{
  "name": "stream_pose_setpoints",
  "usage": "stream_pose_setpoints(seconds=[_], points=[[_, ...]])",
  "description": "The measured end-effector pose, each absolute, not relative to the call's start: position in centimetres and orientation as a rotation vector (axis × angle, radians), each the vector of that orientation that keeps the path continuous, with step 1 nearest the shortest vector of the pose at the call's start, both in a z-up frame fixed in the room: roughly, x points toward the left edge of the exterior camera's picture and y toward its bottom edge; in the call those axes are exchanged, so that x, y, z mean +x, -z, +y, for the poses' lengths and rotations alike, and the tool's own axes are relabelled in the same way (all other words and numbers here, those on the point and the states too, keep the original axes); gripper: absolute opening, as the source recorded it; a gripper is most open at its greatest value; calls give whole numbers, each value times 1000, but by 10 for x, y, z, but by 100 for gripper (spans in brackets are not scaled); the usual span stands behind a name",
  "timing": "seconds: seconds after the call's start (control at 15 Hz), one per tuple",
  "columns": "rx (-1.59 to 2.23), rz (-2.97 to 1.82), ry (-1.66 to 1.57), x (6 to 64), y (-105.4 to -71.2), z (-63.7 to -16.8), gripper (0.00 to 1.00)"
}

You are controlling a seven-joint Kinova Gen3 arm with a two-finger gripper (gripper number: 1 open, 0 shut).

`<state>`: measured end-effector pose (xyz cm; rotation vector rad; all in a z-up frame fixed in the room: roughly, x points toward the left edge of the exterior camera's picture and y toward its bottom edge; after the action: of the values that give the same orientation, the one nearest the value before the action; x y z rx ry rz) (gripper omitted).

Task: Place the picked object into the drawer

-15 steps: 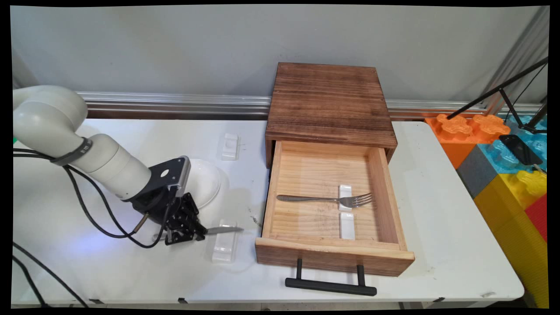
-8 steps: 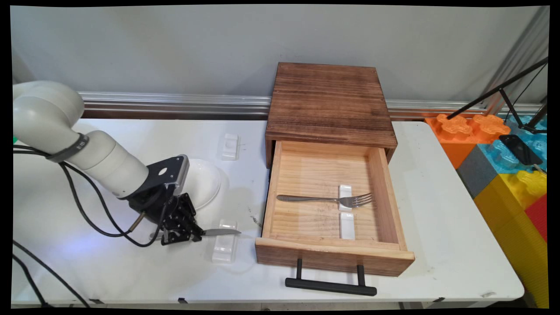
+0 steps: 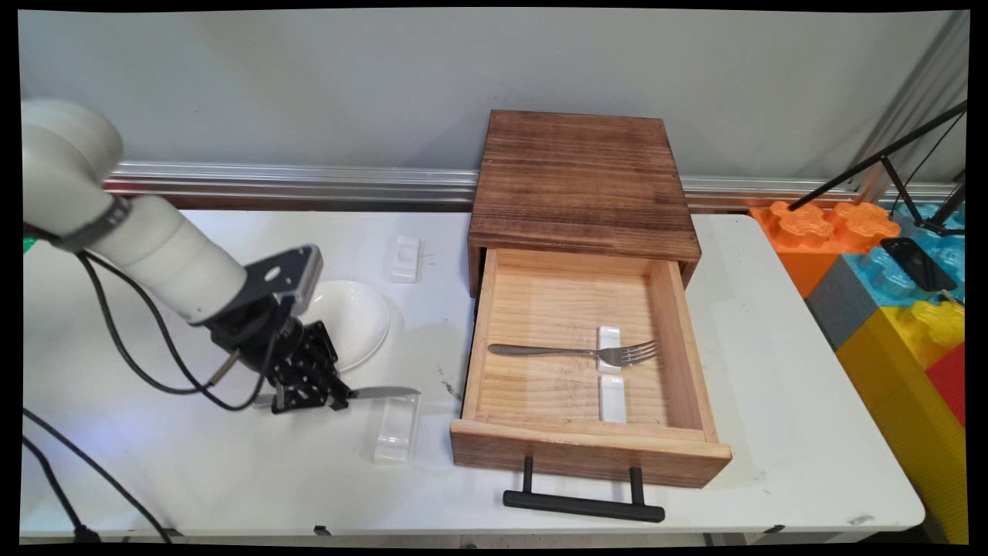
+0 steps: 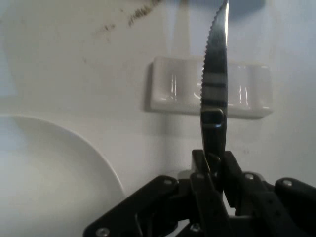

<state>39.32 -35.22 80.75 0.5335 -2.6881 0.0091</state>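
Gripper (image 4: pixel 213 165) jaws clamp a serrated knife (image 4: pixel 215 84) by its handle, blade projecting beyond them above a white rest (image 4: pixel 211 92); the thin grip could let it pivot.

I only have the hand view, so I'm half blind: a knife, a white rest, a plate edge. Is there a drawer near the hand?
Observer: Yes, an open wooden drawer stands at the picture's right of the hand.
Operator: Anything inside?
Observer: A fork lies across a white inner rest.
Operator: Where does my knife point?
Observer: The knife is held about level, tip toward the drawer.
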Motion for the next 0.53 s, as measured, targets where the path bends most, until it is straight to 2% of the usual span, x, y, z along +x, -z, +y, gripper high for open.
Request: stream_pose_setpoints(seconds=[0.53], points=[[490, -2666, -4, 417, -881, -359, 0]])
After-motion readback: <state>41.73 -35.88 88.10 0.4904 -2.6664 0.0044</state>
